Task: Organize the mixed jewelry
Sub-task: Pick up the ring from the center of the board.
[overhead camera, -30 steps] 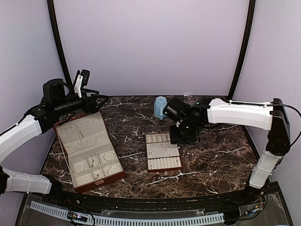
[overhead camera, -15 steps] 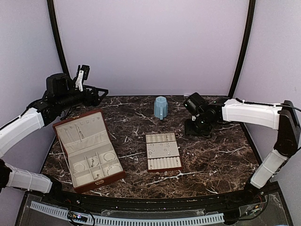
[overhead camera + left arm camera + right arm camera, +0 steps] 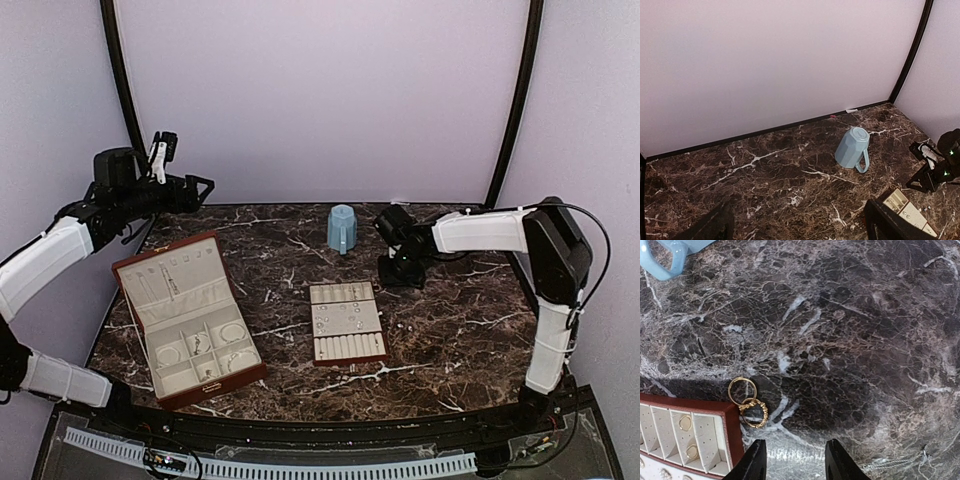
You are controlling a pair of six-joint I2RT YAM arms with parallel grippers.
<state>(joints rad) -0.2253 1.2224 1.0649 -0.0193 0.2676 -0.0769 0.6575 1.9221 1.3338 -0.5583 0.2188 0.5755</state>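
Observation:
Two gold-coloured rings (image 3: 742, 389) (image 3: 754, 412) lie touching each other on the marble, just off a corner of the cream slotted tray (image 3: 690, 432). A thin chain (image 3: 900, 463) lies at the lower right. My right gripper (image 3: 796, 465) hovers low over the marble right of the rings, open, with nothing between its fingers (image 3: 754, 462). From above, it (image 3: 393, 270) sits behind the tray (image 3: 345, 322), right of the mug. Tiny loose pieces (image 3: 402, 326) dot the table right of the tray. My left gripper (image 3: 800, 227) is raised at the back left, open and empty.
A light blue mug (image 3: 342, 228) stands upside down at the back centre. The reddish-brown jewelry box (image 3: 190, 315) lies open at the left, with hoops in its cream compartments. Purple walls and black poles close the back and sides.
My right gripper has pulled back from beside the tray toward the rear of the table. The left arm has swung further left.

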